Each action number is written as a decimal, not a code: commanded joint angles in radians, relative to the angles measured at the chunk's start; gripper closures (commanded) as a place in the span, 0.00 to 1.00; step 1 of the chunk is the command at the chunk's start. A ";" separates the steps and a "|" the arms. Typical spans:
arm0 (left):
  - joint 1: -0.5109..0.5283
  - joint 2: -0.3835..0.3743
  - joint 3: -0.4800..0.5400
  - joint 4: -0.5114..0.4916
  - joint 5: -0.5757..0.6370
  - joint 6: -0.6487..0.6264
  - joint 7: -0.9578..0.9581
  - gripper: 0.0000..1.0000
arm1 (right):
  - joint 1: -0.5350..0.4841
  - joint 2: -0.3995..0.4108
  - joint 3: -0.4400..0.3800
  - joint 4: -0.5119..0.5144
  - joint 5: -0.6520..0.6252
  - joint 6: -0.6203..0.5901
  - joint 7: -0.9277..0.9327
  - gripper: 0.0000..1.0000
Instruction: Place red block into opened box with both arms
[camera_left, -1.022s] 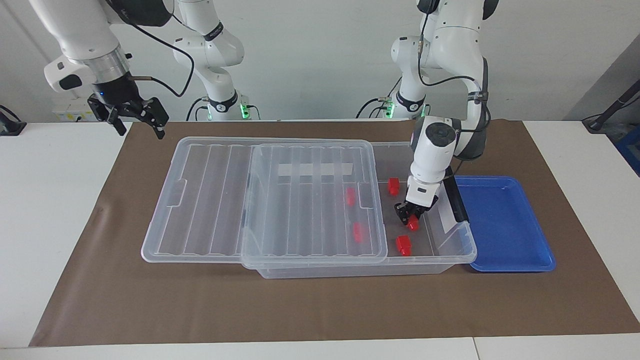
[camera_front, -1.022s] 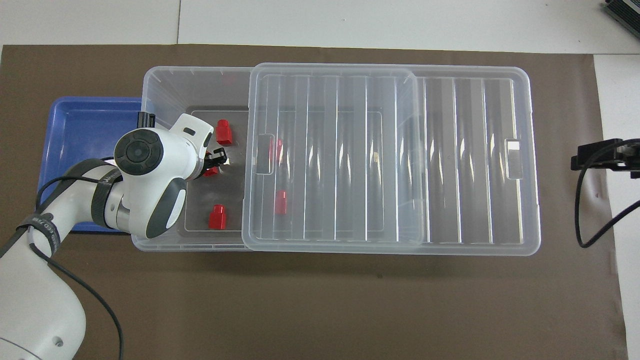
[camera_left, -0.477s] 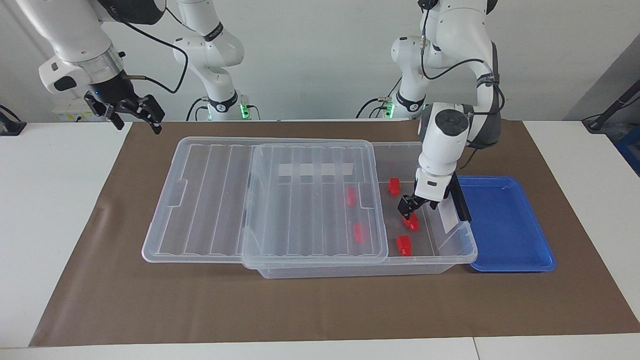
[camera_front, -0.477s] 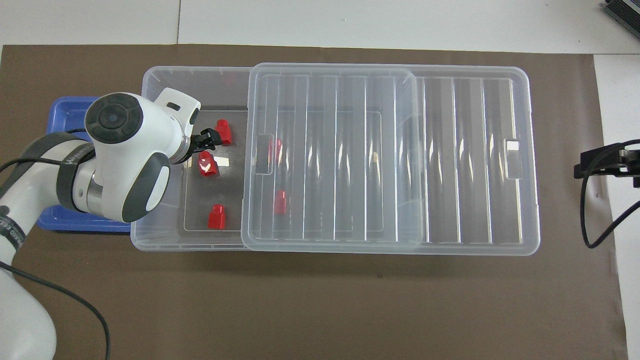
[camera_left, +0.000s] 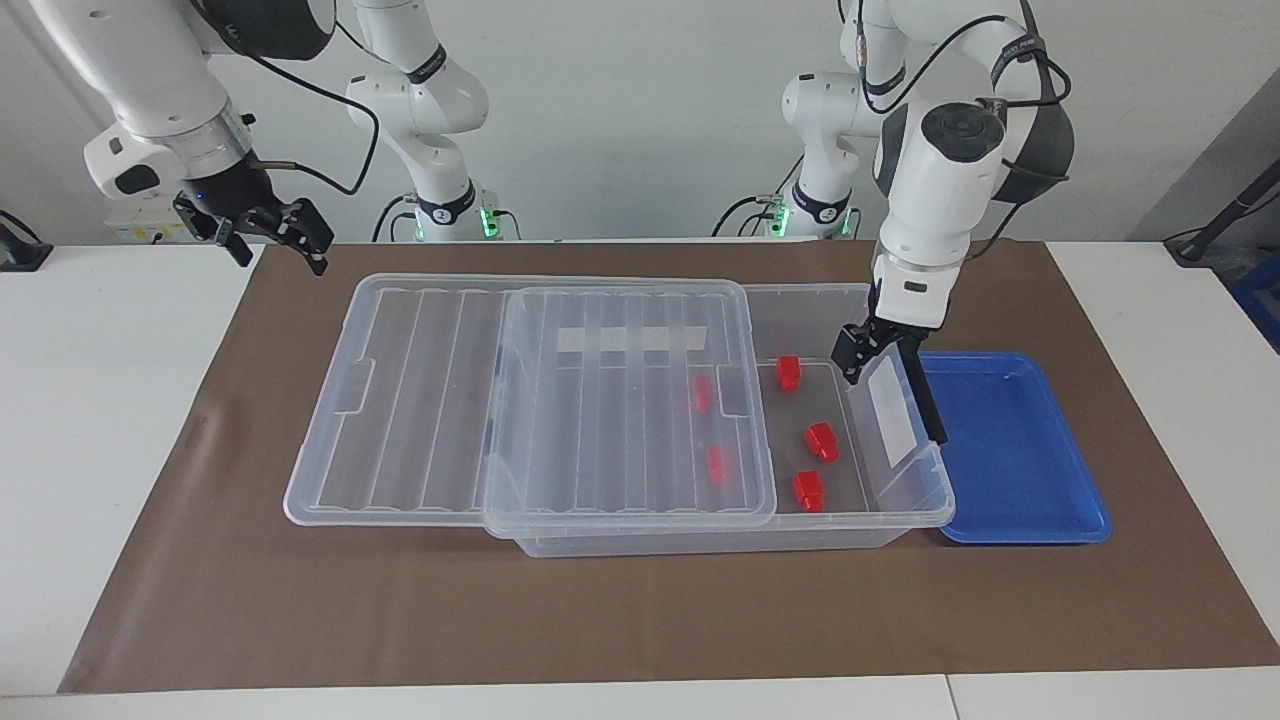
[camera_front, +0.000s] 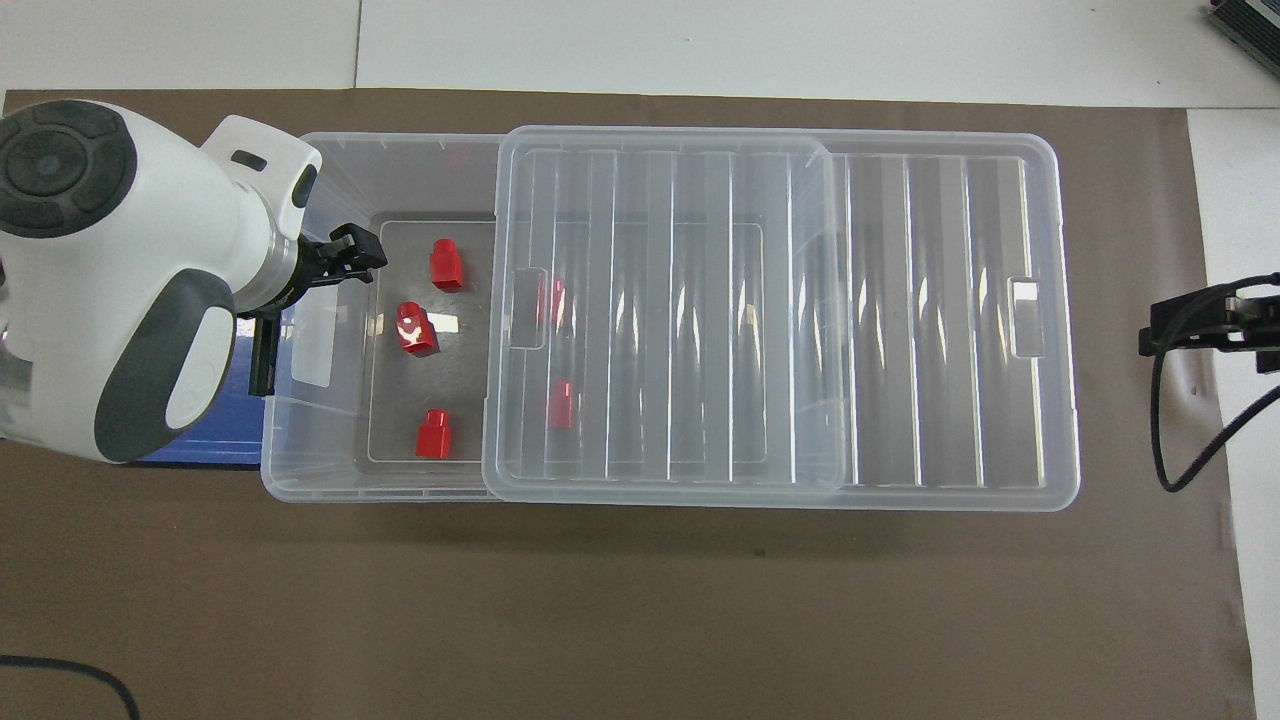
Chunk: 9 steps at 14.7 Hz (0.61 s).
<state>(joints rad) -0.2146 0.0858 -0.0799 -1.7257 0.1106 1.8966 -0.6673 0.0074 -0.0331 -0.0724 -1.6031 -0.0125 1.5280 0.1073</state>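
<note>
Lifting my left pincer (camera_left: 868, 352) clear of the box (camera_left: 905, 515), released and empty, I judge the drop done: the red block (camera_left: 822, 441) it carried now lies inside, while my open right pincer (camera_left: 268, 232) waits.

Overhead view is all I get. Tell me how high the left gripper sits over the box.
Observer: In the facing view the left gripper hangs above the rim of the box, at the left arm's end, touching nothing.
Operator: Say whether it carries a block.
Observer: No, it is empty; the red block lies on the box's floor, lower than the fingertips.
Operator: Report the right gripper.
Observer: The right gripper waits open in the air over the edge of the mat, off the lid.
</note>
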 joint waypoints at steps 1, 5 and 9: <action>0.016 -0.082 0.022 0.000 -0.031 -0.072 0.000 0.00 | -0.004 -0.001 0.005 0.006 0.012 0.001 -0.003 0.00; 0.131 -0.146 0.026 0.018 -0.040 -0.198 0.337 0.00 | -0.004 -0.001 0.005 0.006 0.012 0.003 -0.005 0.00; 0.205 -0.152 0.029 0.063 -0.058 -0.254 0.523 0.00 | -0.004 -0.002 0.005 0.002 0.011 0.006 -0.006 0.00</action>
<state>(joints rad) -0.0338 -0.0712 -0.0435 -1.6909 0.0696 1.6792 -0.2187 0.0074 -0.0331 -0.0716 -1.6023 -0.0125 1.5284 0.1073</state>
